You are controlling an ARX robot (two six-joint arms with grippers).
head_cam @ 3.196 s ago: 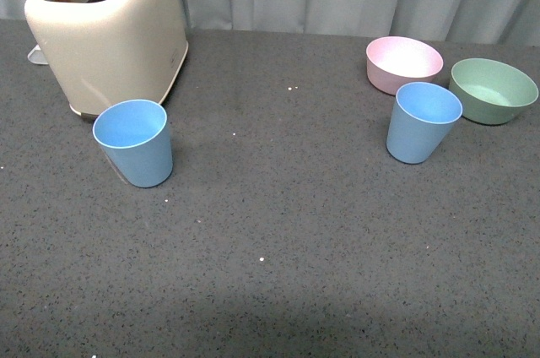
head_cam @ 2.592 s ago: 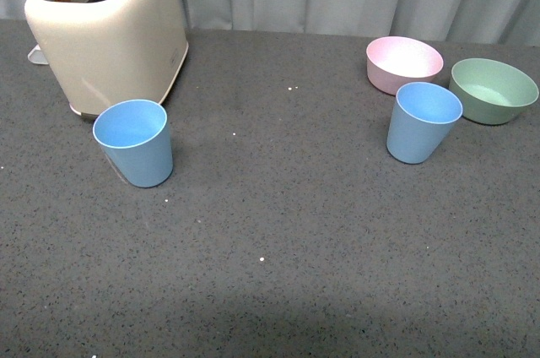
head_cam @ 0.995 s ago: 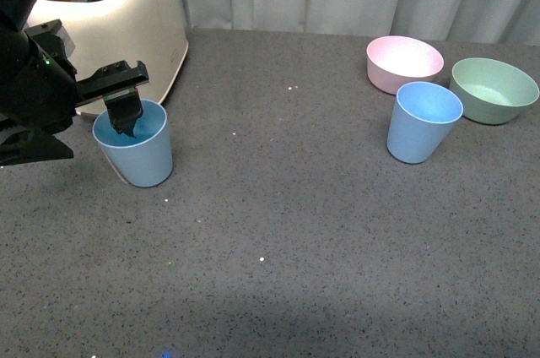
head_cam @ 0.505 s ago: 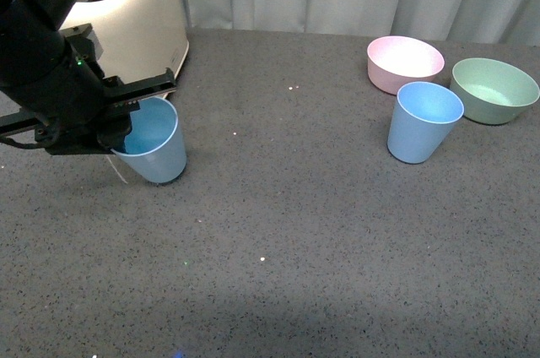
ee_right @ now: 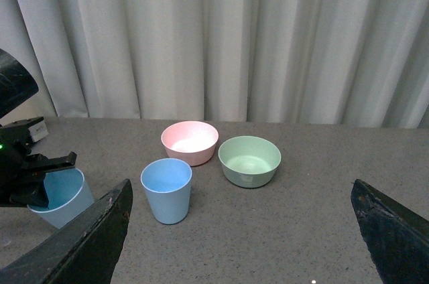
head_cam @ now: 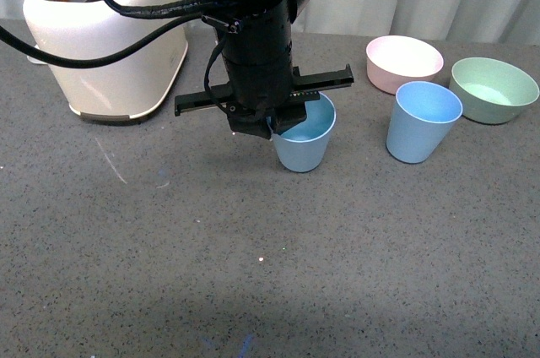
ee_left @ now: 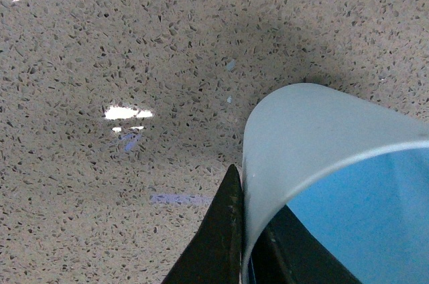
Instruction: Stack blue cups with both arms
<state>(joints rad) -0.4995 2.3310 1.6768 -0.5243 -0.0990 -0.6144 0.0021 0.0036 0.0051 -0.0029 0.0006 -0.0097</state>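
Note:
My left gripper (head_cam: 274, 126) is shut on the rim of a light-blue cup (head_cam: 305, 140) in the middle of the table, one finger inside and one outside. In the left wrist view the cup's wall (ee_left: 301, 136) fills the lower right, pinched between the black fingers (ee_left: 224, 237). The second blue cup (head_cam: 422, 122) stands upright to the right, apart from the first; it also shows in the right wrist view (ee_right: 166, 190), where the held cup (ee_right: 60, 197) is at the left. My right gripper (ee_right: 238, 237) is open and empty, well back from the cups.
A cream toaster (head_cam: 110, 37) with toast stands at the back left. A pink bowl (head_cam: 403, 62) and a green bowl (head_cam: 494, 89) sit behind the second cup, also in the right wrist view as pink bowl (ee_right: 190, 142) and green bowl (ee_right: 249, 160). A curtain hangs behind.
My left arm came in, closed on the left cup by the toaster, and has carried it rightward to the table's middle. The second cup and bowls have not moved.

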